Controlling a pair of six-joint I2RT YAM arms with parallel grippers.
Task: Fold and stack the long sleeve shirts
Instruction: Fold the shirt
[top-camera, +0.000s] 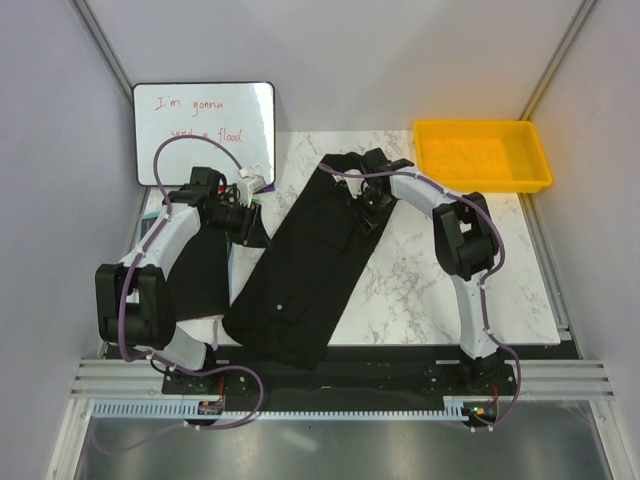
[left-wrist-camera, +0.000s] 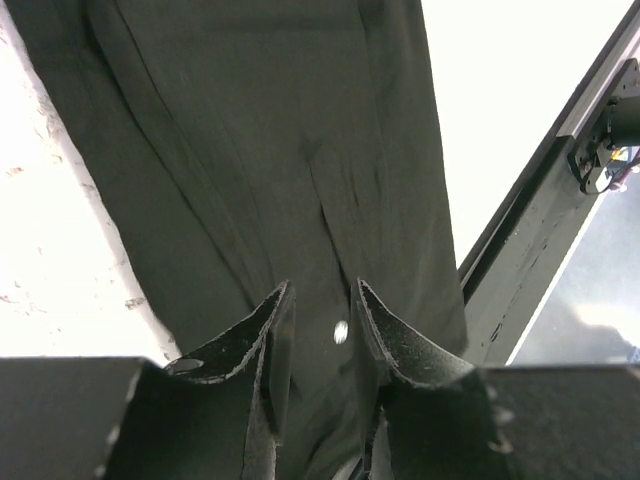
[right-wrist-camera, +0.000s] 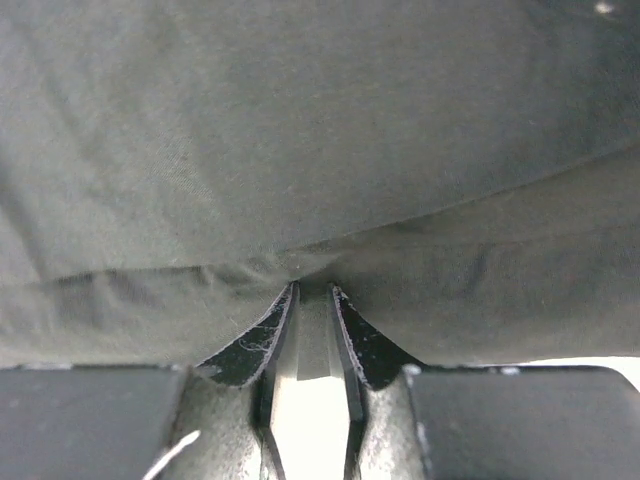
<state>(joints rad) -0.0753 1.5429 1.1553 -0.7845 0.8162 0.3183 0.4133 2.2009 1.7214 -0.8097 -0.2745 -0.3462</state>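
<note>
Black shirt (top-camera: 300, 270) is laid on the worktop (top-camera: 420, 280), its long axis slanting away from the right tool (right-wrist-camera: 314, 292) toward the near left. Its right edge is at that tool's fingers; whether cloth is held by the left tool (left-wrist-camera: 322, 300) cannot be told.

- Table (top-camera: 420, 290): shirt (top-camera: 300, 270) lies across its centre, running from 7 o'clock to 12 o'clock.
- Further cloth (top-camera: 205, 275) at 9 o'clock, just beside the shirt.
- Whiteboard (top-camera: 204, 130) at 10 o'clock, far corner.
- Tray (top-camera: 483, 155) at 2 o'clock, apart from the shirt.
</note>
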